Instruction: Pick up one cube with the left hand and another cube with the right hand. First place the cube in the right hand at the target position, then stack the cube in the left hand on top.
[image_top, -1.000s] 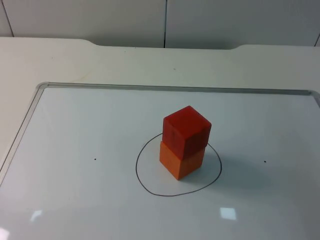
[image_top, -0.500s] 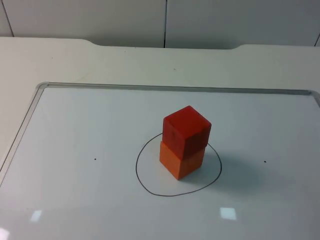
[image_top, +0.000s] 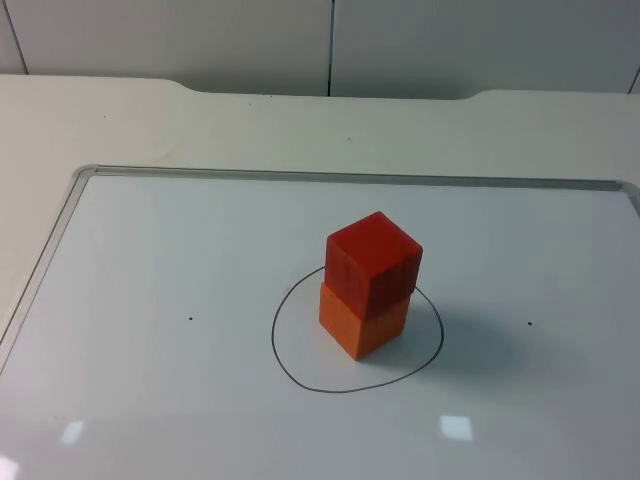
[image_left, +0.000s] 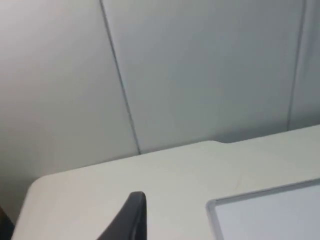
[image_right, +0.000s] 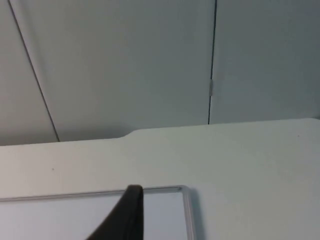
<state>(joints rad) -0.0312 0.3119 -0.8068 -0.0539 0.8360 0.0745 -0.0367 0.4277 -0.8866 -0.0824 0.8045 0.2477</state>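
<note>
Two cubes stand on the white bench (image_top: 100, 120), one on top of the other. The bottom one is an orange wooden cube (image_top: 362, 325). The top one is a darker red wooden cube (image_top: 373, 262), and it sits square on the orange cube, touching it. Both cubes are upright. The stack stands inside one thin black circle (image_top: 290, 365) drawn on a flat whiteboard with a silver frame (image_top: 150, 250). The stack is a little toward the far side of the circle, not right in the middle. Two tiny black dots are on the whiteboard, one on each side of the circle, well apart from it.

Behind the bench is the grey partition wall (image_top: 200, 40).

The left gripper (image_left: 131, 220) is drawn back from a corner of the whiteboard, and the right gripper (image_right: 127, 215) is drawn back from another corner. Each one shows just one black fingertip, so I cannot tell if the fingers are spread or closed. They seem to hold nothing, but that is hard to see.
</note>
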